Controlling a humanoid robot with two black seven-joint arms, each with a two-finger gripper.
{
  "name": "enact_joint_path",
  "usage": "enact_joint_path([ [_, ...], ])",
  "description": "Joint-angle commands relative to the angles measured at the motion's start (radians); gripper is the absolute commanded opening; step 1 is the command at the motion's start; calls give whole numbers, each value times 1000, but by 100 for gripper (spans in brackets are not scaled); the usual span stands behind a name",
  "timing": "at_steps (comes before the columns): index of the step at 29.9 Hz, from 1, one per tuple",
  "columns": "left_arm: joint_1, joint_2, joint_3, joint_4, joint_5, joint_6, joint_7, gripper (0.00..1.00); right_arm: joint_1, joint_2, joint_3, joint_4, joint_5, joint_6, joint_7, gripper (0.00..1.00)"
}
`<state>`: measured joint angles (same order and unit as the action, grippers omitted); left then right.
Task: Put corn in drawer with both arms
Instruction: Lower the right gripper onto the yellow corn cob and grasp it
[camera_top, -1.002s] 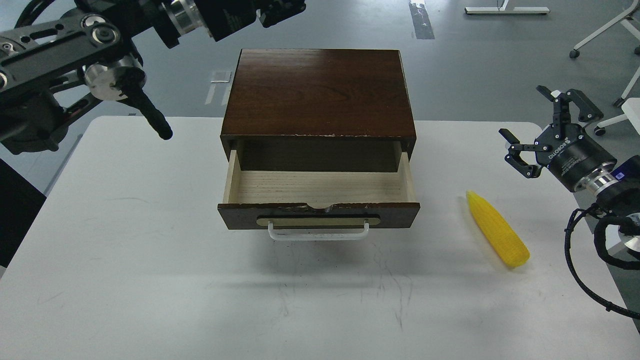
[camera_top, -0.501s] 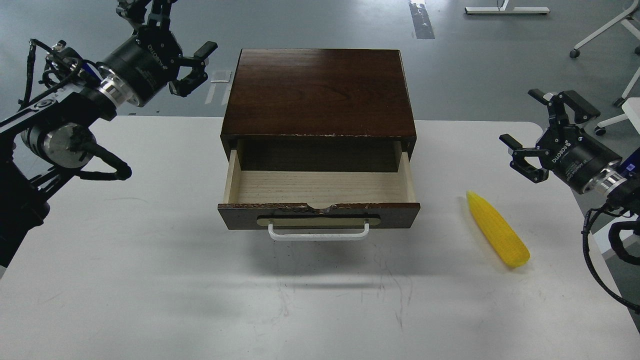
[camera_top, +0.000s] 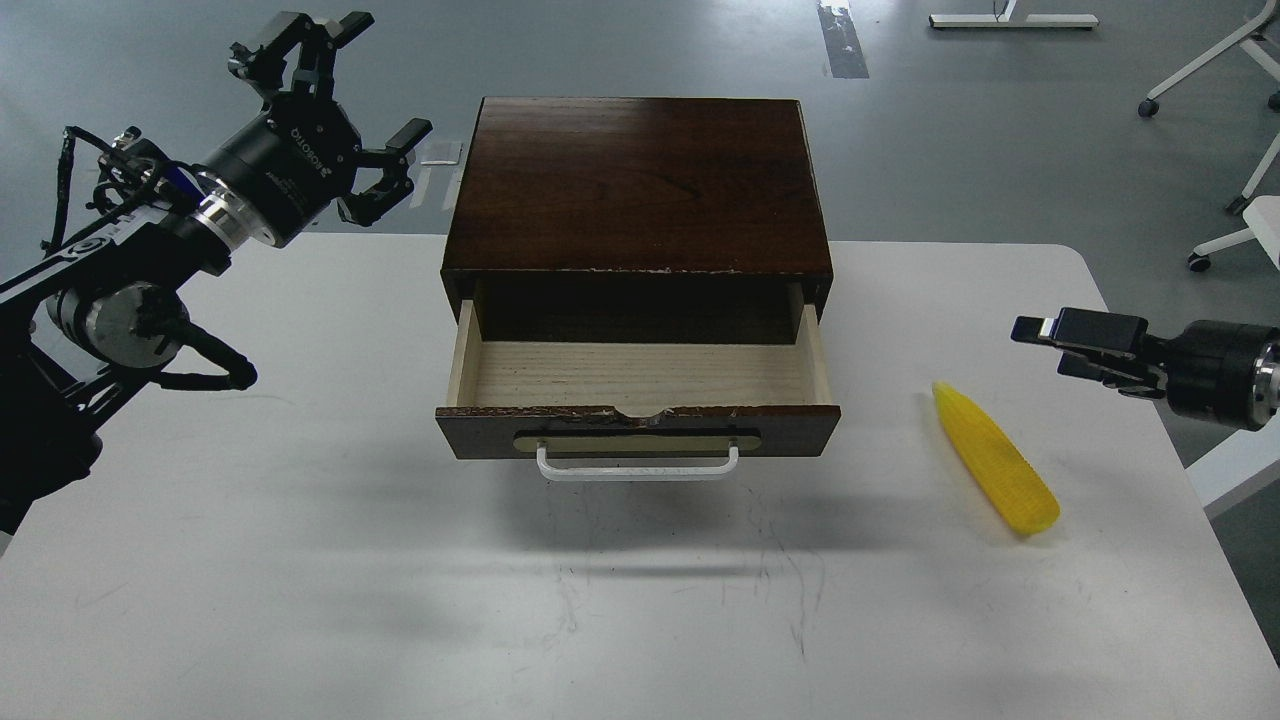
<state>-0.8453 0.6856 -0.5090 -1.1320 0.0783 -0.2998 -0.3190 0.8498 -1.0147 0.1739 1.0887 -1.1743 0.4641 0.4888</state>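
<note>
The yellow corn (camera_top: 995, 470) lies on the white table (camera_top: 250, 520), right of the drawer, with its pointed end toward the far side. The drawer (camera_top: 800, 430) is pulled open from the dark wood cabinet (camera_top: 640, 180), and its pale wood inside is empty. My left gripper (camera_top: 340, 100) is open and empty, raised at the cabinet's back left corner. My right gripper (camera_top: 1050, 340) is seen edge-on, well above the table just right of and beyond the corn, and does not touch it. I cannot tell how its fingers are spread.
The drawer's white bar handle (camera_top: 637, 468) juts toward me. Chair legs on castors (camera_top: 1200, 70) stand on the grey floor at the back right. The table's right edge runs just beyond the corn.
My left arm has swung back, bringing its gripper into view at the cabinet's back left. My right gripper has turned from fingers-up to edge-on and dropped lower, toward the corn. Corn and drawer have not moved.
</note>
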Motion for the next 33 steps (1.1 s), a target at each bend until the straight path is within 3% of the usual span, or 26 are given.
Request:
enact_joint_path([
  [1,0,0,-6,-2,0,-1,0,98,2,4,-47,-6,-148,-7,0,100],
  [24,0,2,-22,-2,0,-7,0,98,66,162,-208,-131,-263,-38,0,98],
  [29,0,2,-23,-3,0,-8,0,98,66,177,-215,-133,-263,-38,0,89],
  [33,0,2,-23,-5,-2,-13,0,98,81,182,-270,-141,-263,-38,0,60],
])
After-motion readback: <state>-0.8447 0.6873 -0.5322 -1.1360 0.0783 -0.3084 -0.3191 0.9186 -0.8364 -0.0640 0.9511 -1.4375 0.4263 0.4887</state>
